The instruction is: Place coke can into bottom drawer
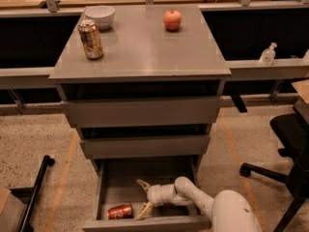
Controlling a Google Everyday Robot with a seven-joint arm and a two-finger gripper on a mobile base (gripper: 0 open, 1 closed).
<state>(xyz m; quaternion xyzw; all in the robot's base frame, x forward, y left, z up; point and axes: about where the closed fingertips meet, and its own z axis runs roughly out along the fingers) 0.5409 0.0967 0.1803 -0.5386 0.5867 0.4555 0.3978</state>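
The coke can (pixel 119 210) lies on its side on the floor of the open bottom drawer (pixel 145 224), near the drawer's front left. My gripper (pixel 143 197) is inside the drawer just right of the can. It is open, with one fingertip (pixel 141 183) toward the back and the other close to the can's right end. Nothing is between the fingers. My white arm (pixel 193 197) reaches in from the lower right.
On the cabinet top (pixel 140 57) stand a gold-brown can (pixel 91 39), a white bowl (pixel 100 15) and a red apple (pixel 172 19). The two upper drawers are closed. A black office chair (pixel 289 139) is at the right, and a black bar (pixel 36 192) at the lower left.
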